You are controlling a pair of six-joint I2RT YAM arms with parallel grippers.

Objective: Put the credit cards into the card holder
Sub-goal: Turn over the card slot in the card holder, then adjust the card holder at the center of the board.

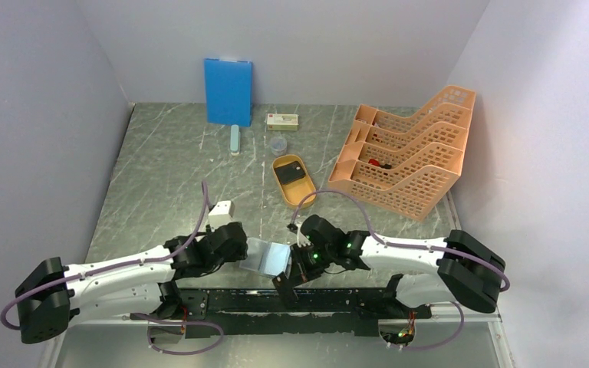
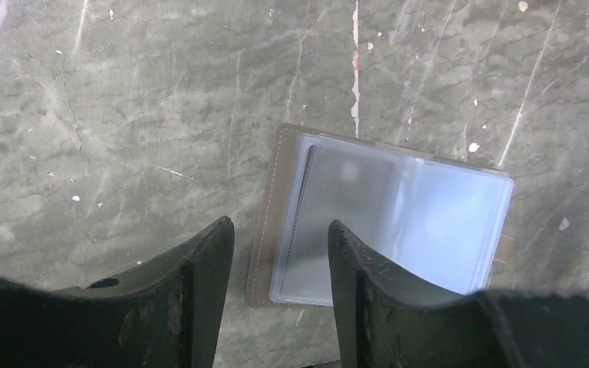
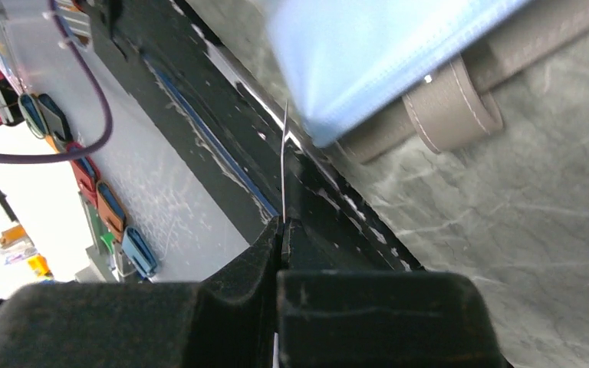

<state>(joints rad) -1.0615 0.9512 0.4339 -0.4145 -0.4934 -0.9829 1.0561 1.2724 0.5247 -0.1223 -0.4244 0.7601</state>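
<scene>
The flat grey-brown wallet lies open on the stone-look table, shiny clear pockets up. The left gripper has its fingers apart over the wallet's edge. The right gripper, beside the wallet, pinches a thin card.

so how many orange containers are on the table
2. An oval tray lies about midway across the table, and a tiered file rack stands just right of it. Nothing suggests a hidden third.
</scene>
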